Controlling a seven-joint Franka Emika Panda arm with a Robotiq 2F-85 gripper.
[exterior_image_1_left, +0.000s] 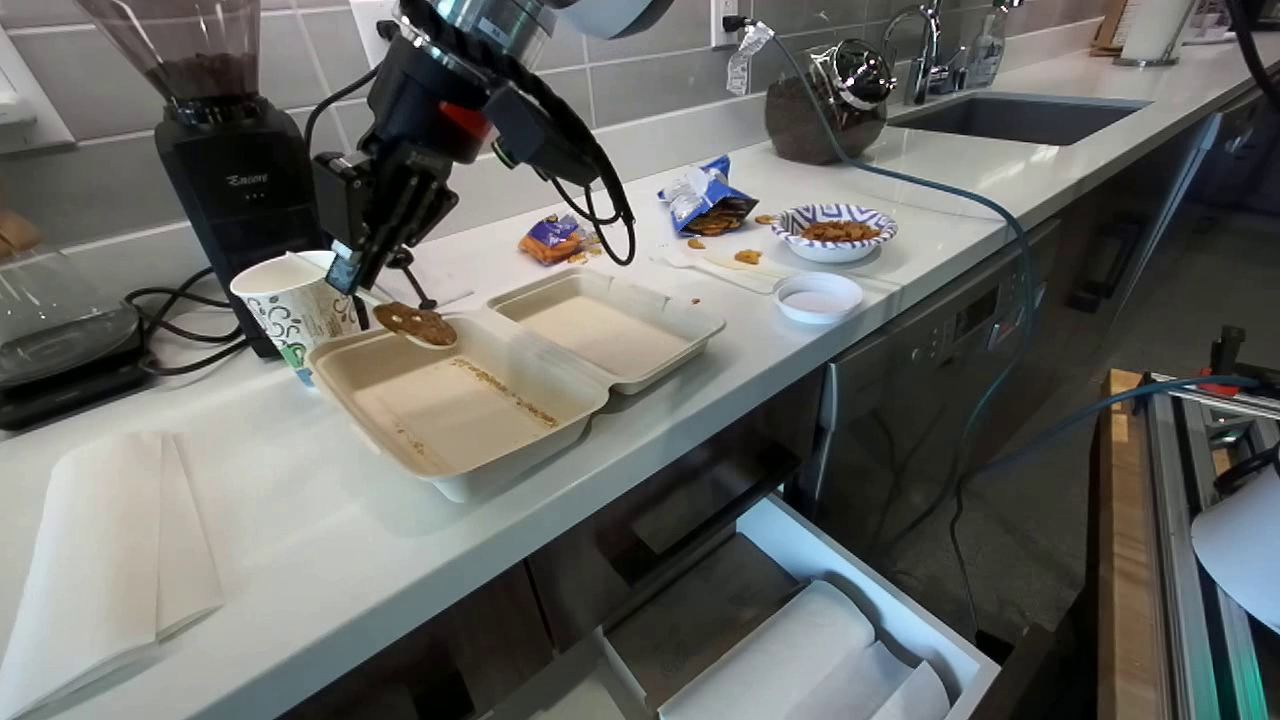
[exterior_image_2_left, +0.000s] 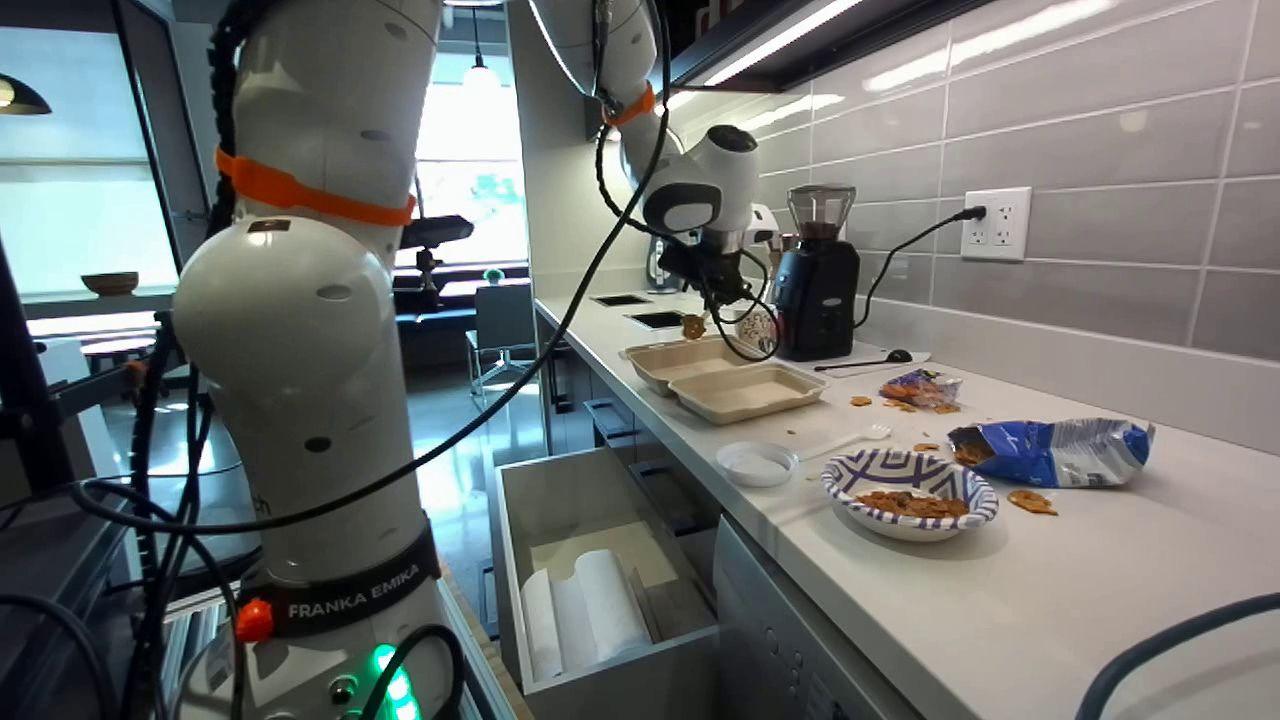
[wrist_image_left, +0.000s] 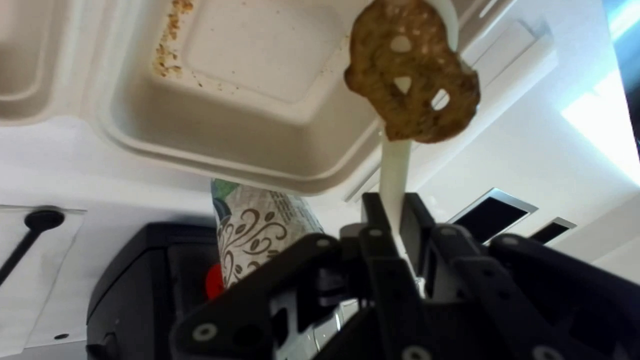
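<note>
My gripper (wrist_image_left: 395, 207) is shut on the pale handle of a plastic spoon (wrist_image_left: 395, 170). A brown, holed pretzel crisp (wrist_image_left: 417, 65) rests on the spoon's bowl, hiding most of it. In an exterior view the crisp (exterior_image_1_left: 412, 322) hangs over the back edge of a beige clamshell container (exterior_image_1_left: 440, 400), with the gripper (exterior_image_1_left: 352, 275) tilted above. The container lies unfolded, with brown crumbs along its floor. Close beside the gripper stands a patterned paper cup (wrist_image_left: 260, 225). The far exterior angle shows the crisp (exterior_image_2_left: 694, 326) small, above the container (exterior_image_2_left: 750, 392).
A black coffee grinder (exterior_image_1_left: 240, 190) stands behind the cup. Along the counter are a patterned bowl (exterior_image_1_left: 835, 215) of brown pieces, a blue snack bag (exterior_image_1_left: 690, 200), a smaller bag (exterior_image_1_left: 550, 240) and a white dish (exterior_image_1_left: 817, 300). A drawer (exterior_image_2_left: 600, 690) below stands pulled out.
</note>
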